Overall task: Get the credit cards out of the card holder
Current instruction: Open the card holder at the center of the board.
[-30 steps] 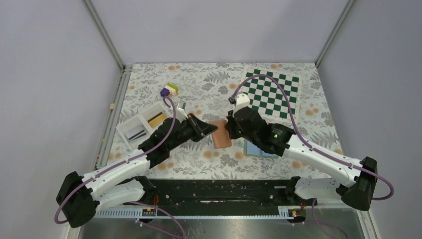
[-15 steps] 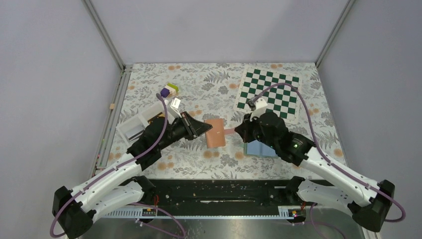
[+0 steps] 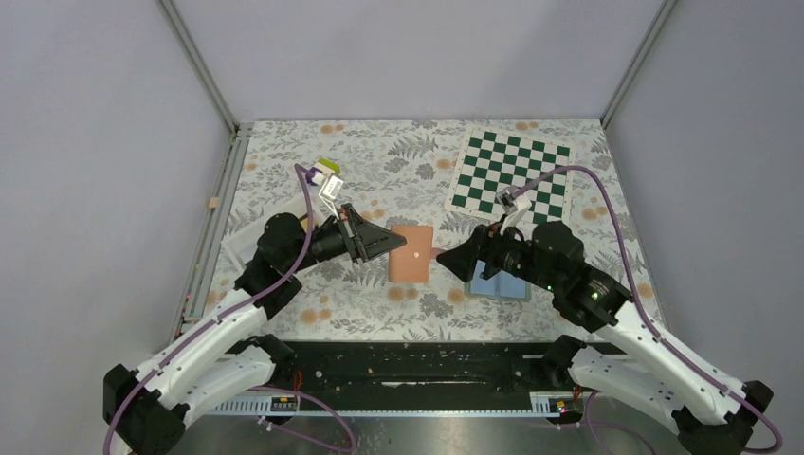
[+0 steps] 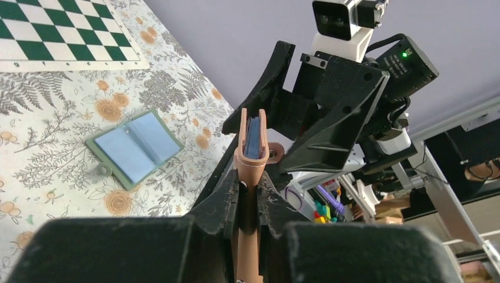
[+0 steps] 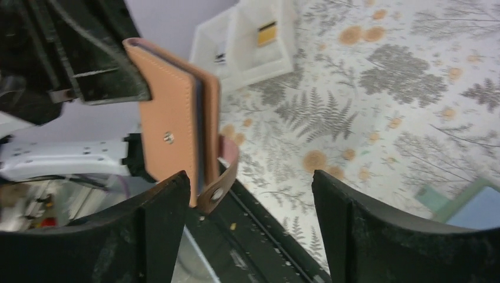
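Tan leather card holder (image 3: 411,254): frame centre, covers together, raised off the floral counter (image 3: 379,171), clamped by the left hand (image 3: 387,245). Right hand (image 3: 453,262): jaws spread, empty, just right of it. The right wrist view shows its loose strap and a yellow-orange card (image 5: 267,33) in a white tray (image 5: 247,65), top centre.

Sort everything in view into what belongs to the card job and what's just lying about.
Job: tan card holder, clamped by the left gripper; open right gripper facing it; yellow card in the white tray.
Lying about: chessboard mat; open green wallet; coloured blocks.
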Robot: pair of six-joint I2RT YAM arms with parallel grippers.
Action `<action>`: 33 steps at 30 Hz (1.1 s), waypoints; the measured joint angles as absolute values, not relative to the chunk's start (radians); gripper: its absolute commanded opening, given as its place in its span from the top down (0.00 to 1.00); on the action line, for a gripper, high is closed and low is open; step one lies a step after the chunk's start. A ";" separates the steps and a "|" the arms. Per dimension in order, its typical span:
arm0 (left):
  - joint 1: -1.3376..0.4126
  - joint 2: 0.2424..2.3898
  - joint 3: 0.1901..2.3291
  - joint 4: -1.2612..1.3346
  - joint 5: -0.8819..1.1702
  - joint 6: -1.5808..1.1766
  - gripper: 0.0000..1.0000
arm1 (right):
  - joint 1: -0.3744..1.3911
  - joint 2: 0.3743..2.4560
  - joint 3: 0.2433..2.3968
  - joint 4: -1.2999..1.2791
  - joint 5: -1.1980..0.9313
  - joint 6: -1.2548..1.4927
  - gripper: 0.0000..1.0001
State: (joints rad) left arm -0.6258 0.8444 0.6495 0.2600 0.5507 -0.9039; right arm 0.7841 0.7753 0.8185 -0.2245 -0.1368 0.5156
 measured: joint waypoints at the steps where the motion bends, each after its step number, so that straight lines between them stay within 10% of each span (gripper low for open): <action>1: -0.626 0.842 0.661 0.247 0.562 -0.884 1.00 | 0.784 0.752 0.806 -0.209 -0.160 0.531 0.19; 12: -0.625 0.826 0.693 0.324 0.698 -0.860 1.00 | 0.782 0.696 0.786 -0.064 -0.372 0.594 0.59; 25: -0.625 0.836 0.693 0.428 0.768 -0.917 1.00 | 0.780 0.752 0.769 -0.007 -0.443 0.614 0.59; 31: -0.624 0.854 0.687 0.476 0.795 -0.944 1.00 | 0.779 0.788 0.769 0.047 -0.495 0.641 1.00; 33: -0.622 0.854 0.686 0.482 0.801 -0.945 0.89 | 0.778 0.793 0.767 0.052 -0.504 0.650 1.00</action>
State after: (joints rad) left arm -0.6216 0.8539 0.6865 0.4824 0.8013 -0.9455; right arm 0.7776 0.7933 0.7666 0.0521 -0.5037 0.6502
